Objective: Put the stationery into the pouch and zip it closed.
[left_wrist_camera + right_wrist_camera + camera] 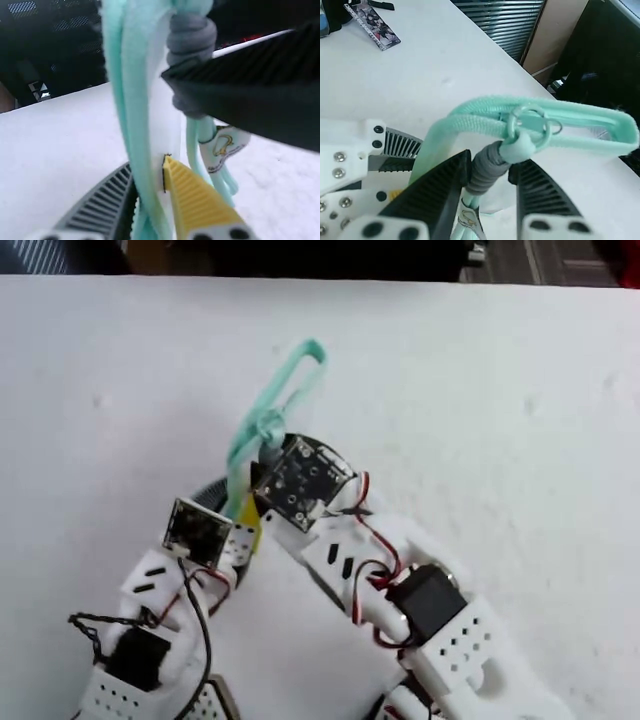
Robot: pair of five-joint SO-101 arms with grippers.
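Here, pouch point(134, 100) inside left end effector point(150, 192).

Table point(500, 390): pouch point(280, 390) at middle, upright, running from near-left to far-right. Left gripper point(240, 520) at pouch's near end, pouch edge pinched between its fingers. Right gripper point(270, 452) just right of it, closed on pull cord point(487, 172). Cord hangs from zip slider point(527, 120) on pouch's top rim. Left arm near-left, right arm near-right. Flat card point(372, 22) on table, well apart from pouch.
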